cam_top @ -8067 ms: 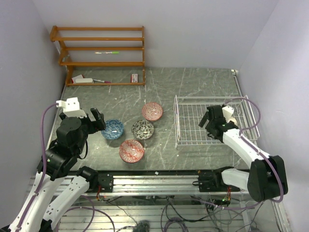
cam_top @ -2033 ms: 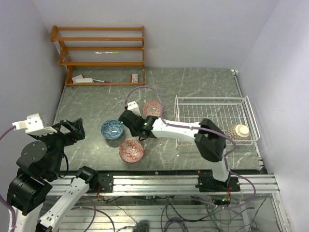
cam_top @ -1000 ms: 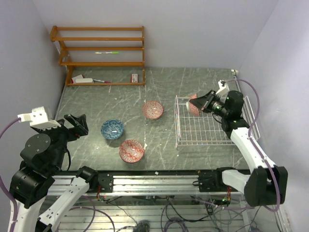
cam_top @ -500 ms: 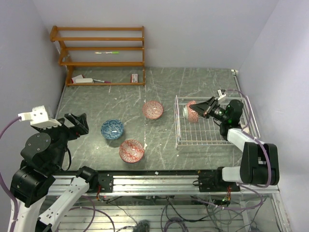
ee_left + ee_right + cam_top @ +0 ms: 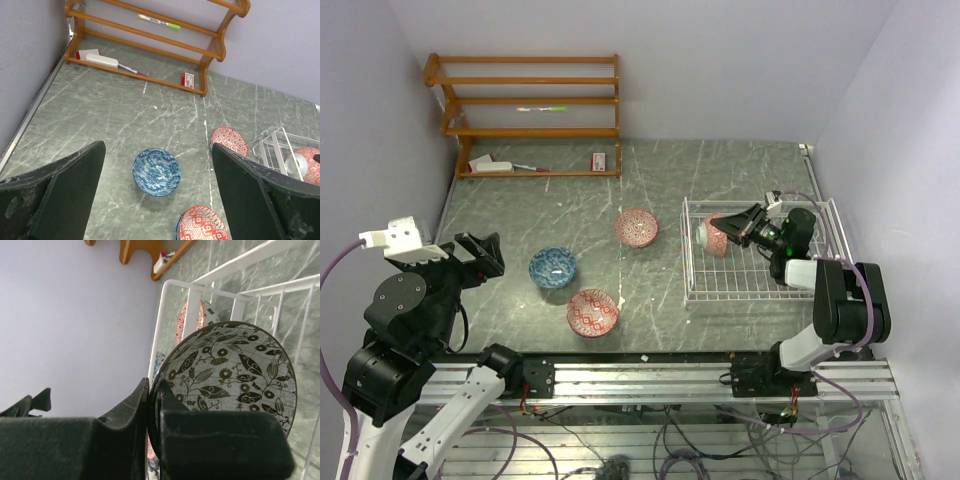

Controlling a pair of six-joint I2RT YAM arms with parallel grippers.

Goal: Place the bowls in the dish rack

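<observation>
My right gripper (image 5: 154, 390) is shut on the rim of the black-and-white bowl (image 5: 235, 370), one finger inside and one outside. The bowl stands on edge, its patterned inside facing the wrist camera. From above, the bowl (image 5: 711, 236) shows a pinkish outside at the left end of the white wire dish rack (image 5: 760, 204), with that gripper (image 5: 730, 232) just to its right. Whether it touches the wires I cannot tell. A blue bowl (image 5: 552, 267), a red bowl (image 5: 593, 311) and a pink bowl (image 5: 636, 228) lie on the table. My left gripper (image 5: 157, 146) hangs open high above the blue bowl (image 5: 156, 171).
An orange wooden shelf (image 5: 530, 110) stands at the back left with a marker (image 5: 159, 21), a white box (image 5: 101, 60) and a small red box (image 5: 187, 79) on it. Purple walls close in on both sides. The right arm (image 5: 840, 300) lies folded beside the rack's right end.
The right gripper has risen and moved left, now holding the bowl at the rack's left end, and its arm has folded lower. The left arm has risen and shifted a little.
</observation>
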